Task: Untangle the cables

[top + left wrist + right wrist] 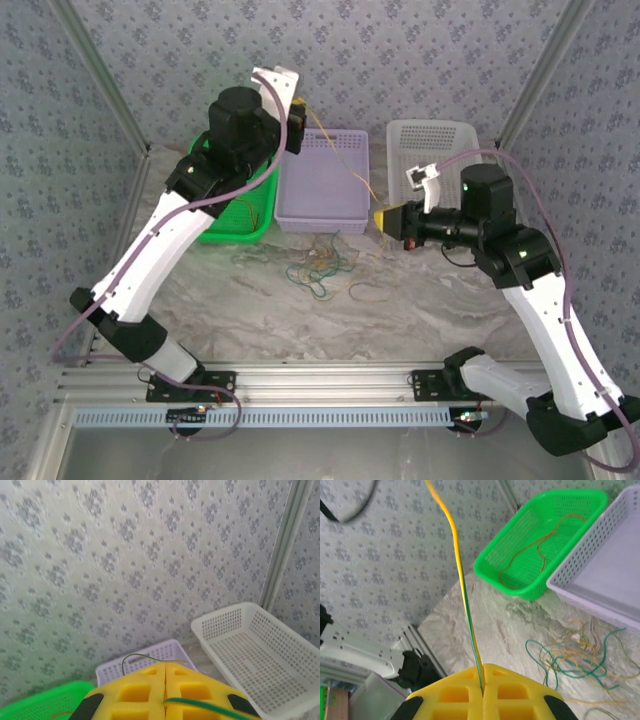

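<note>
Clenched left gripper point(297, 112), right gripper point(385, 217) share one yellow-green cable point(345, 160) stretched between them; orange cable point(536, 544) binned (green basket point(530, 587)); tangle point(320, 266) near right gripper unsorted.

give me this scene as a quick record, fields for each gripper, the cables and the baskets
left gripper: held high, jaws shut on yellow cable
right gripper: jaws shut on the same cable
span: strung between the two grippers, over the purple basket
tangle: loose on the table, in front of the purple basket
green basket: holds one orange cable
white basket: looks empty
</note>
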`<move>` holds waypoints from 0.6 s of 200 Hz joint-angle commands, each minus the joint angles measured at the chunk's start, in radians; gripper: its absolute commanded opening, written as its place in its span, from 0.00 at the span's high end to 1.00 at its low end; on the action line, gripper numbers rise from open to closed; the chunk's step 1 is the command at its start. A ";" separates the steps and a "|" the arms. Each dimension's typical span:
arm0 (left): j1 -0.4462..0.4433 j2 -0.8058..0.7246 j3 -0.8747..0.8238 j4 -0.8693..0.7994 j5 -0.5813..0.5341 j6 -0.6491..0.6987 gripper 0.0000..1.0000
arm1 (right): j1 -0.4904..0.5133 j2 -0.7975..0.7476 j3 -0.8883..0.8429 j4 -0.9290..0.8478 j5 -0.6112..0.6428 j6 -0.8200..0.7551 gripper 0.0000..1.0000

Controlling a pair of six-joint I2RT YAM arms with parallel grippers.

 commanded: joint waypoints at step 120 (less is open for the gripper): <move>-0.021 0.399 0.603 0.034 0.132 -0.125 1.00 | -0.174 0.258 0.547 -0.052 0.305 -0.002 1.00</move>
